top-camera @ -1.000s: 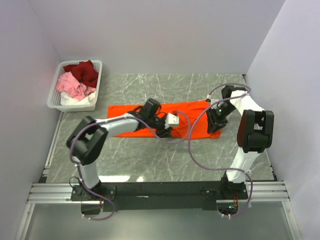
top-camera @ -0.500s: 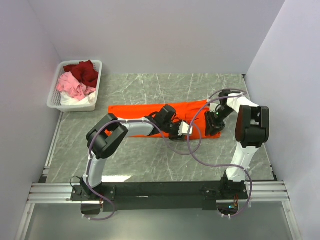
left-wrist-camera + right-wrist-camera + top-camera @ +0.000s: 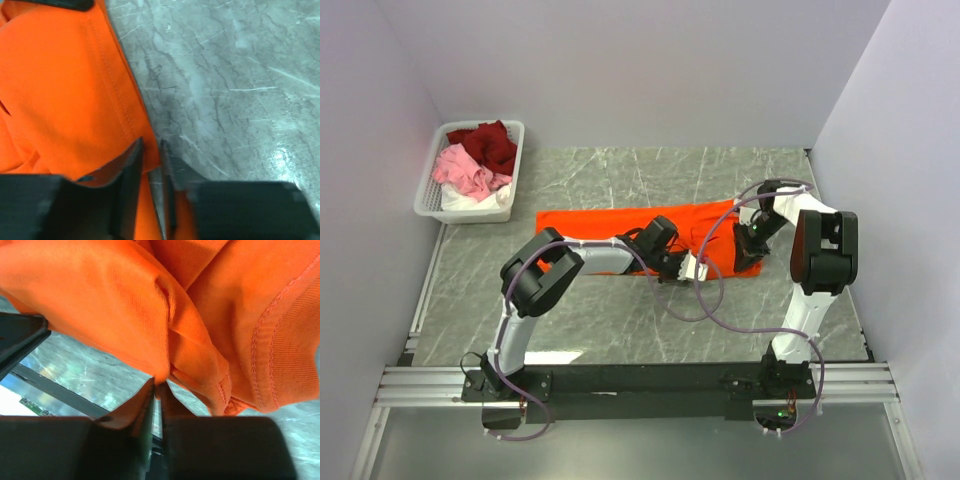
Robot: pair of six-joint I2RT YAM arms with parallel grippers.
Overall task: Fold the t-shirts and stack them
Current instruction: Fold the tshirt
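Fold in hand on orange t-shirt (image 3: 580,222). Left tool (image 3: 151,165) pinches the hem; right tool (image 3: 157,395) is clenched on bunched cloth. Next move, likely: open both and let go of the cloth.

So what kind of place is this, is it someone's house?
Probably a robot test booth, not a house: plain walls box in a marble-look table, two robot arms are bolted to a metal rail, and a white basket holds crumpled t-shirts.

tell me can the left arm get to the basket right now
Probably not as things stand: the left gripper is clamped on the orange t-shirt hem, far from the basket. No obstacle shows between them.
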